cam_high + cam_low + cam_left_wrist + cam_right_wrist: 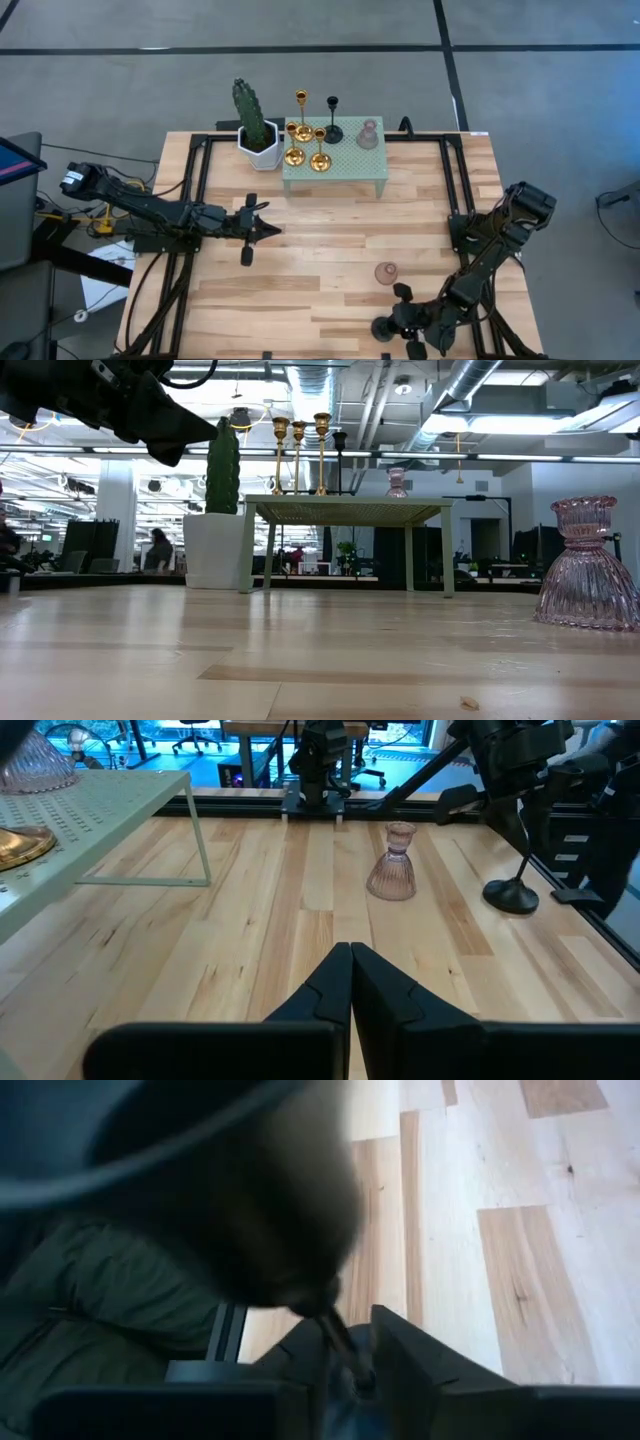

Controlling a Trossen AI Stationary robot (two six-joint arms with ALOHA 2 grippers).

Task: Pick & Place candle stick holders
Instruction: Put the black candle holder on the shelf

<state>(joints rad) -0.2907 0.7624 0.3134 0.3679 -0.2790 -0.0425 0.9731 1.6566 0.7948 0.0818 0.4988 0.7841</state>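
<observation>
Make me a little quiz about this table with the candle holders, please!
1. How many gold candle holders stand on the green stand?
2. True or false: the cactus stands on top of the green stand.
3. The left pincer is: A) wide open, B) shut and empty, C) holding a gold candle holder.

Key: 1) three. 2) false, it stands beside the stand, on the wooden table. 3) B.
</observation>
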